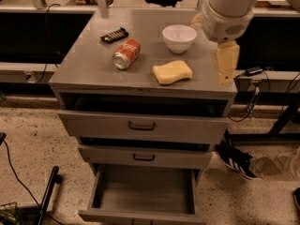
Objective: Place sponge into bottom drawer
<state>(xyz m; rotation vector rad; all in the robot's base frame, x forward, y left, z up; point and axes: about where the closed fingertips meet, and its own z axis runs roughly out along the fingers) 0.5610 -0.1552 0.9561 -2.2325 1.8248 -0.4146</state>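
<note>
Jaws: wide apart, though only one pale yellow slab of the gripper (226,69) shows, pointing straight down. Nothing visibly clamped.

Gripper hangs from the white arm (227,8), which comes in from the top right. It sits over the right edge of the bench (89,67), right of the sponge (172,72) with a clear gap between them, no contact. Height above the bench top is hard to judge from this angle.

Sponge: flat on the bench top, near the front edge, right of centre. Pale yellow, wavy outline, long axis roughly left-right.

White bowl (179,38): upright, just behind the sponge on the far side, left of the arm's wrist housing. Apart from the sponge.

Soda can (126,54): red, on its side, left of the sponge, open end toward the near-left. Well clear of the sponge.

Dark bar-shaped wrapper or similar (114,35): flat, on the far side of the can, near the bench's far-left area. Can't tell exactly what it is.

Drawers under the bench:
- top drawer (140,125): dark handle, pulled out slightly, dark gap above it
- middle drawer (143,157): dark handle, also out a little
- bottom drawer (145,191): pulled well out toward the camera, plain grey inside showing, front wall at the bottom edge of view

Floor (28,139): speckled. Black-and-white shoe (236,161) right of the drawers. Black cable (14,170) and a dark pole (47,196) at near left.
</note>
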